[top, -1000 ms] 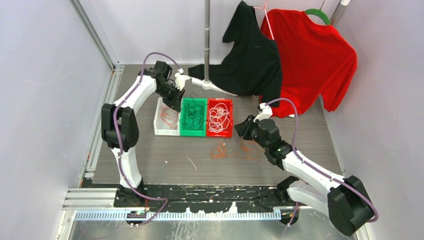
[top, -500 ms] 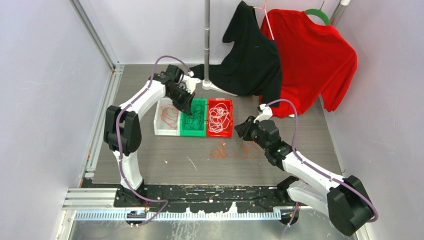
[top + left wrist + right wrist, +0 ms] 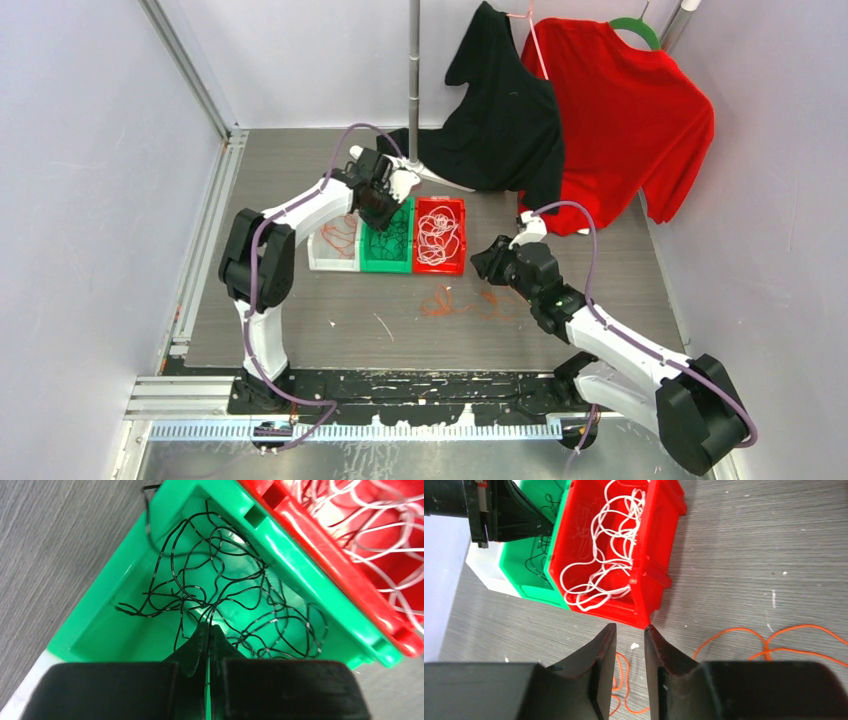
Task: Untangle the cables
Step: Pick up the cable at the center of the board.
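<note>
Left gripper (image 3: pixel 209 628) over black cables (image 3: pixel 216 598)

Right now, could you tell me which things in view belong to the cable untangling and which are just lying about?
Belong: black cables in the green bin; white cables in the red bin; orange cables in the white bin and loose on the table.
Lying about: black shirt, red shirt, green hanger, metal pole.

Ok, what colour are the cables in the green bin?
The cables in the green bin are black; the left wrist view shows them best.
</note>
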Controlling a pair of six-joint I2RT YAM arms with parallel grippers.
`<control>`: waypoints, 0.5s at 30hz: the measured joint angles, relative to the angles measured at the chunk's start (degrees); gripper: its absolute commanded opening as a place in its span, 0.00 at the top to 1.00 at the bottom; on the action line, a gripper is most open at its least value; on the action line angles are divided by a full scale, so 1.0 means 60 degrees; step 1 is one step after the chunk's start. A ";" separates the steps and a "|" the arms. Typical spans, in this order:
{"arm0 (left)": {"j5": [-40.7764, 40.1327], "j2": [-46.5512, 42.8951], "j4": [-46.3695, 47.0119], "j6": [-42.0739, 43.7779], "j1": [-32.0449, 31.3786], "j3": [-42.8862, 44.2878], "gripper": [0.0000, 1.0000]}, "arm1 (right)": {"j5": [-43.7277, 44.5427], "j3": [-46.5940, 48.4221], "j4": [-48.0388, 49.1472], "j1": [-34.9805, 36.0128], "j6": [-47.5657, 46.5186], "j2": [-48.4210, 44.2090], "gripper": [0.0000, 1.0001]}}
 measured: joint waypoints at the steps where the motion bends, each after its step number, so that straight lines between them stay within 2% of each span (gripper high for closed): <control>1: -0.0189 0.0033 0.0168 0.0062 -0.0051 -0.0131 1.00 | 0.0084 0.0004 -0.0146 0.0000 -0.0033 -0.0069 0.57; 3: -0.0634 0.0146 0.0517 0.0259 -0.0186 -0.0404 0.98 | 0.0291 0.0036 -0.0532 0.0000 -0.0084 -0.0200 0.52; 9: -0.1064 0.0219 0.0758 0.0532 -0.0372 -0.0474 0.40 | 0.0929 0.0601 -0.2226 0.0000 -0.0197 -0.0372 0.43; 15: -0.0816 -0.0401 -0.0087 0.0605 -0.0408 -0.0233 0.15 | 0.1268 0.1213 -0.3734 0.0000 -0.0295 -0.0372 0.39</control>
